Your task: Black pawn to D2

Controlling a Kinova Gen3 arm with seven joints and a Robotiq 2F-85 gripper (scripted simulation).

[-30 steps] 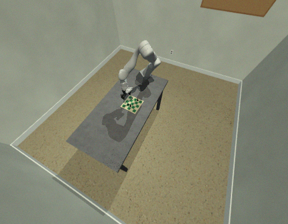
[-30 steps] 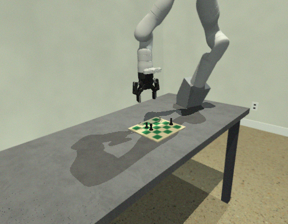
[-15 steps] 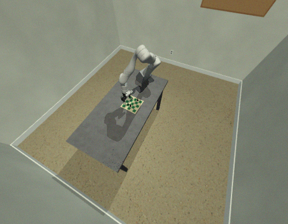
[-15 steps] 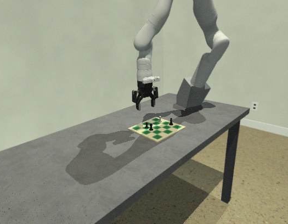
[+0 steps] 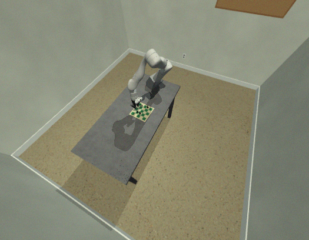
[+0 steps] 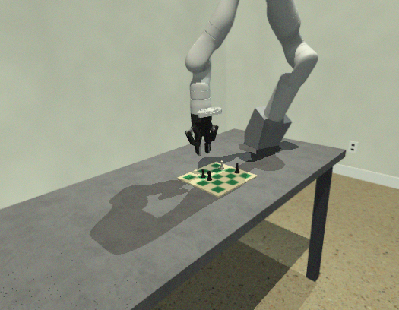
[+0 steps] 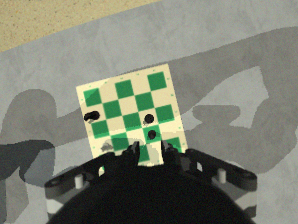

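Chessboard (image 5: 145, 120) (image 6: 218, 195) (image 7: 80, 89), green and cream, one. Laid flat on the grey table (image 5: 97, 138) (image 6: 68, 213) (image 7: 225, 30), nearer the viewer than the pedestal (image 6: 254, 125), presumably so the arm (image 5: 138, 76) (image 6: 199, 57) can reach every square from above.

Robotiq gripper (image 5: 134, 107) (image 6: 203, 152) (image 7: 150, 147), one, two-fingered. Held pointing down above the board's far left part; fingers part-way spread, a narrow gap between them, nothing pinched. The narrow gap probably serves to slip down past close neighbours, the height to spare them a knock.

Black pieces, three, all upright on the board. Two stand close together on the left: the farther (image 5: 137, 112) (image 6: 203, 173) (image 7: 152, 134), looking shortest, is likely the black pawn, though its type is not certain at this size; the nearer (image 5: 139, 113) (image 6: 209, 175) (image 7: 149, 118) is its neighbour. The third, a taller black piece (image 5: 148, 107) (image 6: 237, 168) (image 7: 92, 116), stands apart on the right.

White piece (image 6: 222, 165) (image 7: 106, 147), one, upright toward the far side; type unclear.

Edge letters unreadable; D2 cannot be fixed. Totals: one board, four pieces, one gripper. Transfer still to be made, it seems.
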